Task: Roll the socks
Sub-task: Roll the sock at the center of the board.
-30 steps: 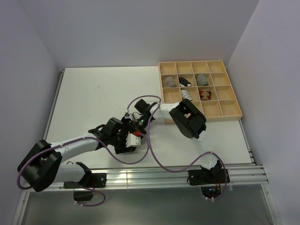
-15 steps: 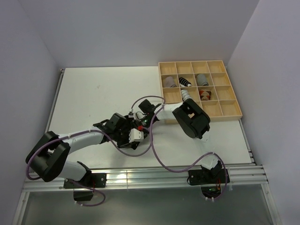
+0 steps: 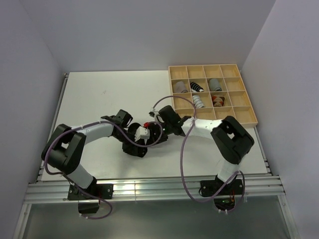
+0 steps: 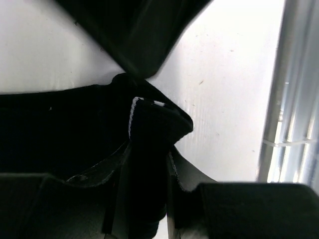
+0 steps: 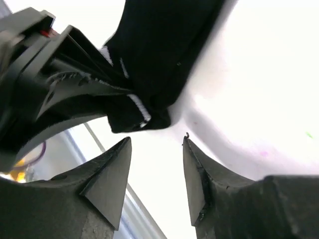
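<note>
1. Left wrist view: the left gripper [image 4: 148,167] at bottom centre is clamped on a black sock [image 4: 155,123], whose left part merges into shadow.
2. Right wrist view: the right gripper [image 5: 155,149] has its jaws apart and empty, just below the sock's white-striped fold.
3. Top view: both grippers hide the sock mid-table [image 3: 99,99].

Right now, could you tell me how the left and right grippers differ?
The left gripper is shut on the black sock; the right gripper is open and empty. The left touches it; the right hovers just short of it. Both point at that sock.
</note>
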Motion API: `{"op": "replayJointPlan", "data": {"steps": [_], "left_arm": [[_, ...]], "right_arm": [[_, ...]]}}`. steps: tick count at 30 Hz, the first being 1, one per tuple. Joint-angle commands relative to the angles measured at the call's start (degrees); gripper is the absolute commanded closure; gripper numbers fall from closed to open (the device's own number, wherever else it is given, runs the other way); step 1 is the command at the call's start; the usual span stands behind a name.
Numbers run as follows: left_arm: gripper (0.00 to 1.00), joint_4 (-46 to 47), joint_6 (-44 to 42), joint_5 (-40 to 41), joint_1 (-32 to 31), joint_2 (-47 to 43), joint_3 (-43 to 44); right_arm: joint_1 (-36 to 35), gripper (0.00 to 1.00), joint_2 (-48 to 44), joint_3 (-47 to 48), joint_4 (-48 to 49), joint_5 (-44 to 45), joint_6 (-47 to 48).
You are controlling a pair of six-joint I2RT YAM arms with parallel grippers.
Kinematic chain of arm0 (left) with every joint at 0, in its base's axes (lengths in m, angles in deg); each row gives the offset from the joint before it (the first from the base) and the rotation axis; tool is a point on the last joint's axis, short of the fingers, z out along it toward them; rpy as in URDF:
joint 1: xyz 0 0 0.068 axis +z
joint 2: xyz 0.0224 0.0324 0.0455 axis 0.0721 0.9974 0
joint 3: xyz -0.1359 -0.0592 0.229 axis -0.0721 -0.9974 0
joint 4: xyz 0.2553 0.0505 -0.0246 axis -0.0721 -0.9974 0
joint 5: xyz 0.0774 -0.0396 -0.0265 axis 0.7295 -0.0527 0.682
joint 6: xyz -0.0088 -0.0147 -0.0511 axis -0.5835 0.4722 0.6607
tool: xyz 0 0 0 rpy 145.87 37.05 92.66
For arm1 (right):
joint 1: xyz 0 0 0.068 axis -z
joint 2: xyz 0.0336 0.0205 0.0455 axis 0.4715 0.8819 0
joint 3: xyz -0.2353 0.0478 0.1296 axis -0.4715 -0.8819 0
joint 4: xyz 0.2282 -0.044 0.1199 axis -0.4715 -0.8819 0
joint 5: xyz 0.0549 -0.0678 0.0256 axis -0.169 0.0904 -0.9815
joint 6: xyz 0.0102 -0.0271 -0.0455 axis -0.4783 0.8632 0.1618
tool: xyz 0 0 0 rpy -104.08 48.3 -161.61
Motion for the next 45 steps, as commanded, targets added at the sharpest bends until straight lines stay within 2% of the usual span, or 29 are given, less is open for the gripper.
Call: {"op": "replayJointPlan", "data": {"steps": [1, 4, 8, 11, 14, 21, 26, 31, 45], "left_arm": [[0.88, -9.62, -3.81, -4.95, 1.61, 3.89, 2.72], [0.89, -13.04, -4.07, -5.56, 2.23, 7.76, 5.52], [0.9, -21.29, -7.58, -8.9, 3.37, 14.17, 12.63], [0.91, -27.18, -9.6, -10.48, 4.51, 19.27, 17.55], [0.91, -32.47, -12.06, -11.62, 4.95, 24.37, 22.38], [0.91, -43.63, -16.02, -12.68, 5.13, 34.39, 29.17], [0.91, -46.01, -17.08, -11.8, 5.39, 37.2, 30.93], [0.91, -46.02, -15.94, -9.79, 5.57, 38.18, 31.46], [0.9, -46.02, -15.59, -9.96, 5.57, 39.14, 32.08]], "right_arm": [[0.19, 0.48, -6.88, -5.28, 6.75, 9.68, -3.92], [-0.16, 0.51, -12.24, -10.81, 10.89, 12.24, -4.54], [-1.83, 0.52, -19.63, -16.19, 14.06, 21.01, -1.39], [-4.19, 0.48, -25.53, -19.1, 15.3, 24.71, 2.3], [-8.75, 0.45, -27.29, -17.09, 12.41, 28.93, 8.44], [-21.5, 0.43, -17.83, -6.72, 6.69, 38.68, 21.82], [-25.03, 0.42, -11.4, -2.32, 4.41, 41.95, 27.18], [-29.42, 0.4, -5.33, 1.55, 1.68, 44.49, 29.47], [-33.56, 0.38, 3.11, 5.6, 1.67, 51.87, 30.8]]}}
